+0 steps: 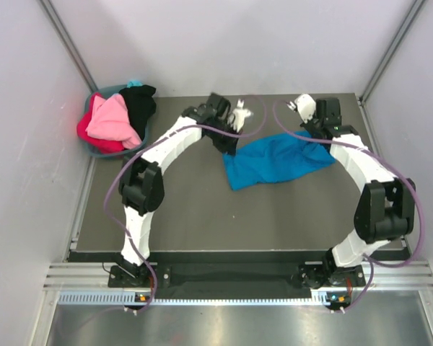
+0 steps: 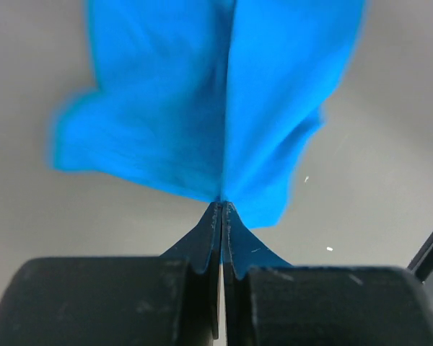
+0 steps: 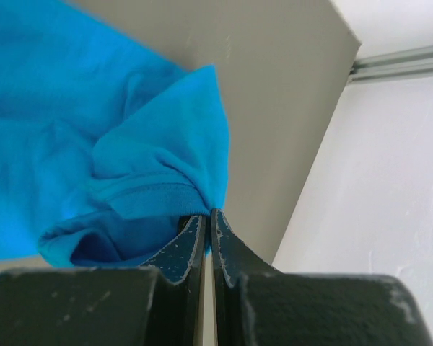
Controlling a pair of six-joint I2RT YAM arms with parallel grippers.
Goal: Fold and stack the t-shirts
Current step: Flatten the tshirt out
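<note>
Spreading the blue t-shirt (image 1: pixel 278 164) for folding.
We see left gripper (image 2: pixel 221 205) and right gripper (image 3: pixel 208 215) both clamped on its cloth; next, we reckon, pull flat.

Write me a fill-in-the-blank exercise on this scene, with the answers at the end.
1. The left gripper and the right gripper are both ____ on the blue t-shirt.
2. The teal basket stands at the table's far ____ corner.
3. In the basket, the pink t-shirt lies between a red t-shirt and a ____ one.
Missing words: shut; left; black.
</note>
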